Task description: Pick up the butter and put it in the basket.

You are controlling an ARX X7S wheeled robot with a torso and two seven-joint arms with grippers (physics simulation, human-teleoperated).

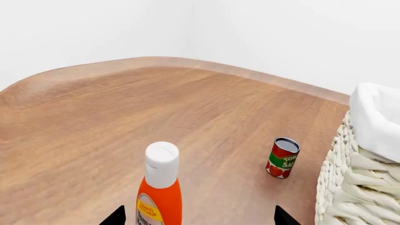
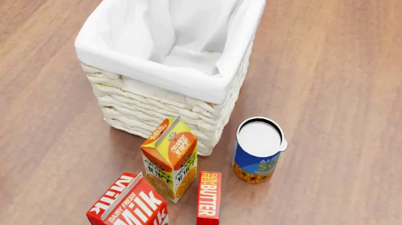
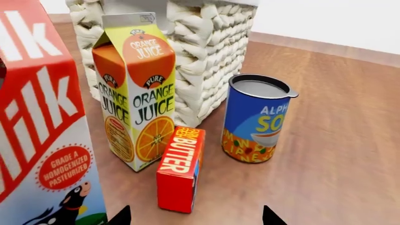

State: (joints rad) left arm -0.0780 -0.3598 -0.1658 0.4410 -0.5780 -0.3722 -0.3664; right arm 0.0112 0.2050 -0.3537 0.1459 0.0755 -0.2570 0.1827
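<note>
The butter (image 2: 209, 199) is a slim red box lying flat on the wooden floor, in front of the orange juice carton (image 2: 172, 158) and the basket (image 2: 161, 99). In the right wrist view the butter (image 3: 180, 168) lies just ahead of my right gripper (image 3: 195, 218), between its two spread black fingertips (image 3: 119, 217). That gripper is open and empty. My left gripper (image 1: 200, 218) is open and empty, with a ketchup bottle (image 1: 160, 187) standing between its fingertips. The basket's woven wall (image 1: 356, 183) shows at that view's edge. Both grippers are all but out of the head view.
A red-and-white milk carton (image 2: 129, 211) stands left of the butter, and also shows in the right wrist view (image 3: 37, 131). A blue soup can (image 2: 259, 148) stands right of the juice. A tomato sauce can (image 1: 282, 157) stands off to the left of the basket.
</note>
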